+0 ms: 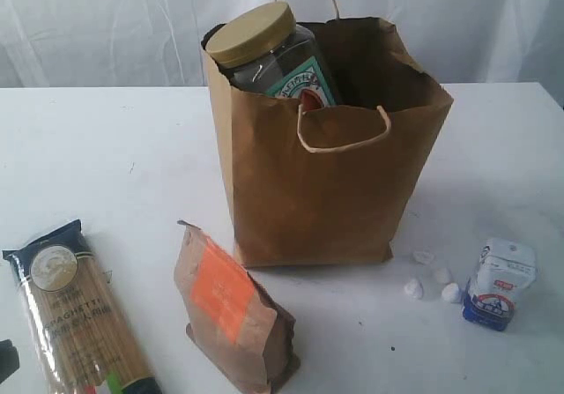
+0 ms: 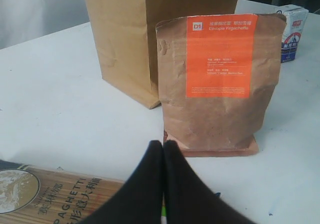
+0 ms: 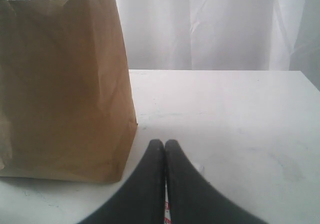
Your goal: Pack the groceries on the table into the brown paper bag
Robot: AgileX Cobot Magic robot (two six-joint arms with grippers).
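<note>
While looking across the white bench (image 1: 106, 147) from the exterior view, finds the brown paper bag (image 1: 308, 200) upright near the middle, mouth open, a twisted cord handle (image 1: 344, 143) drooping over its front face. Shows the tan-lidded clear jar (image 1: 264, 46) already inside, tilted against the bag's left rear corner, lid and shoulders poking above the rim. Counts three groceries out on the bench: the orange-labelled brown pouch (image 1: 233, 310) standing just in front of the bag's left front corner, the blue-ended spaghetti packet (image 1: 75, 315) lying flat at the near left, and the small white-blue packet (image 1: 500, 284) upright to the right, well apart from the pouch. Places a few tiny white lumps (image 1: 432, 279) between that packet and the bag's base. From the left wrist view, catches the left fingers (image 2: 147, 179) pressed tightly together and gripping nothing, hovering over the spaghetti packet with tips pointed at the foot of the pouch. From the right wrist view, catches the right fingers (image 3: 147, 179) likewise closed tip to tip and empty, held well above the bench. Sets a pale curtain (image 1: 132, 24) behind it all.
</note>
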